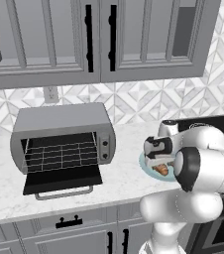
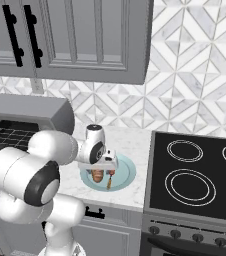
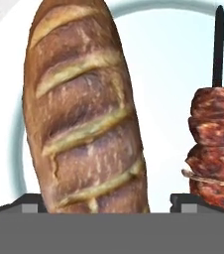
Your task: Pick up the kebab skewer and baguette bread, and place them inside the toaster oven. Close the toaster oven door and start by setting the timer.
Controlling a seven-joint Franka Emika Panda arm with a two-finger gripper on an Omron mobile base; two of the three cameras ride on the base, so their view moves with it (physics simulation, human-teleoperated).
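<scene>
The robot's two-finger hand (image 3: 104,206) hangs low over a pale blue round plate (image 2: 127,172) on the white marble worktop (image 1: 124,144), between the oven and the black glass cooktop (image 2: 195,175); its fingers stand apart, one on each side of the loaf, so the hand is open and grips nothing that can be seen. The short golden-brown baguette bread (image 3: 82,114) with its scored crust lies on the plate, running lengthwise away from the hand camera, its near end between the two dark fingertips (image 3: 32,202); whether either tip touches the crust cannot be told. Just beside it on the same plate lies the kebab skewer (image 3: 213,144), a thin dark stick threaded with reddish-brown meat chunks, roughly parallel to the loaf and apart from it; its bare point reaches toward the plate's far rim. In the right base view the skewer (image 2: 109,179) shows below the hand, on the plate's near side. The boxy grey metal toaster oven (image 1: 62,136) stands on the worktop well to the left of the plate, against the patterned tile wall; its drop-down toaster oven door (image 1: 62,181) with silver bar handle lies fully open and flat, showing the wire rack and dark interior; the knob panel sits on its right side. Grey wall cabinets (image 1: 99,39) with black handles hang above.
</scene>
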